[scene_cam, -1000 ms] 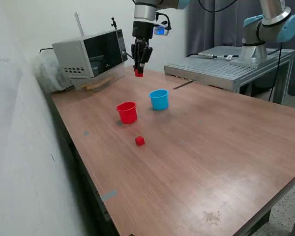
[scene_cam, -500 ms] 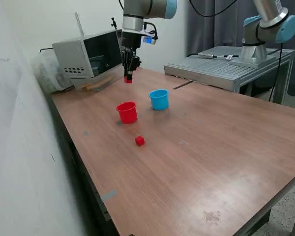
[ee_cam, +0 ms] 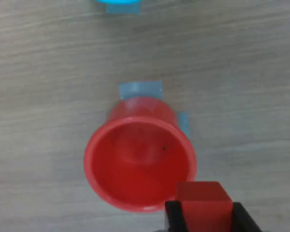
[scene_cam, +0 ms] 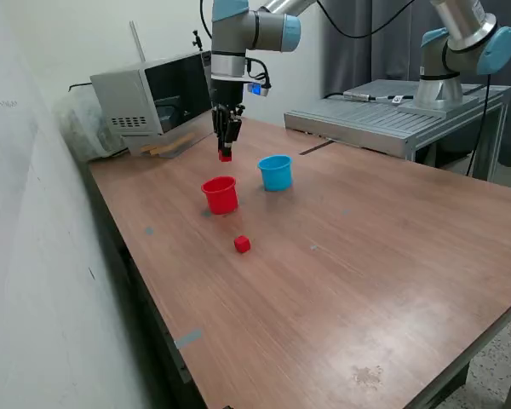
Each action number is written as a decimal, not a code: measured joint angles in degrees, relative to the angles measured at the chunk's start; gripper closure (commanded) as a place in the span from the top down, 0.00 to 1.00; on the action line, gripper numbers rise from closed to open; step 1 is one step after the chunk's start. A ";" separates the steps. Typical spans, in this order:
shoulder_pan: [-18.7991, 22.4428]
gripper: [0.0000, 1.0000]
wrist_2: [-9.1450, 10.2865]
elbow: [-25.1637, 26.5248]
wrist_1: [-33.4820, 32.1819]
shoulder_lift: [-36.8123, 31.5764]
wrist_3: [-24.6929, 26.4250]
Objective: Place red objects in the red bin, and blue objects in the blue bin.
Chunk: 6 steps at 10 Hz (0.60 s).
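the gripper [scene_cam: 226,152] hangs in the air above the worktop [scene_cam: 341,256], clenched on a small red cube [scene_cam: 226,157] that sits between its two dark fingers [ee_cam: 173,216]. in the wrist view the held cube overlaps the rim of the red bin [ee_cam: 137,159], whose open mouth looks empty, and pale blue tape marks show on the wood at the bin's base. in the exterior view the cube hangs above the red bin, slightly toward the far side, and apart from it. the red bin stands upright on the worktop, with the blue bin [scene_cam: 275,171] upright just beside it toward the exterior view's right and a little farther back. a second red cube [scene_cam: 242,244] lies on the worktop nearer the camera than the red bin, apart from both bins. a microwave [scene_cam: 157,95] sits at the far end of the worktop.
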 measured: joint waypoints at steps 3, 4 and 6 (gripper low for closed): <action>-0.80 0.00 -0.26 0.07 -0.81 1.44 0.02; -0.93 0.00 -0.29 0.07 -1.04 1.68 0.02; -1.06 0.00 -0.32 0.07 -1.54 1.90 0.02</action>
